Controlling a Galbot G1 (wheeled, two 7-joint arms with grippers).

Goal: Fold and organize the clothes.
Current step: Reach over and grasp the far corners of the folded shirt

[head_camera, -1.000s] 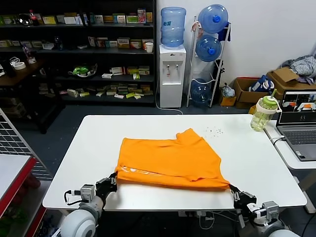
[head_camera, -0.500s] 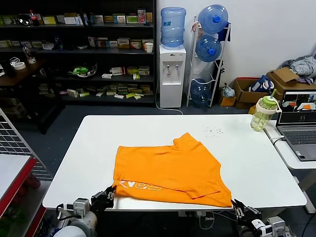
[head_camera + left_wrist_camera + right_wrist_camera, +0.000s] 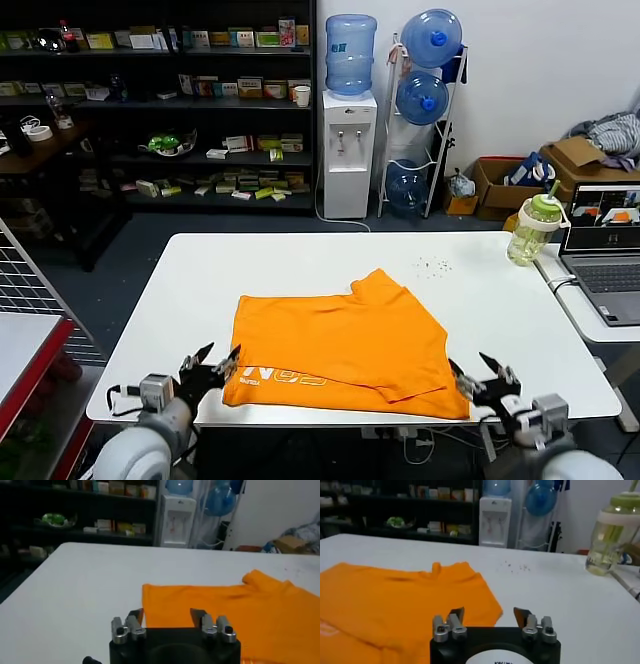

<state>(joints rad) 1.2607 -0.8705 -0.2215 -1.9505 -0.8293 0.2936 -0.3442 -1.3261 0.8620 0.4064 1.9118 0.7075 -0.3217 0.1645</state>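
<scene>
Orange T-shirt (image 3: 340, 345) is lying part-folded at table (image 3: 300, 260) front edge — soft, light, prob slippy; best pinching near corners. Left gripper (image 3: 212, 362) & right gripper (image 3: 483, 375) are both hovering spread apart, empty — just beside those corners

One orange T-shirt (image 3: 340, 345) is lying on the white table (image 3: 200, 300). Two grippers are hovering at its near edge. Behind the table, four blue water jugs (image 3: 351, 53) are standing; one green-lidded bottle (image 3: 531, 228) is sitting beside one laptop (image 3: 604, 250).

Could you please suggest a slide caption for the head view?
Both grippers, left and right, jaws open, flank the folded orange T-shirt on the white table.
</scene>
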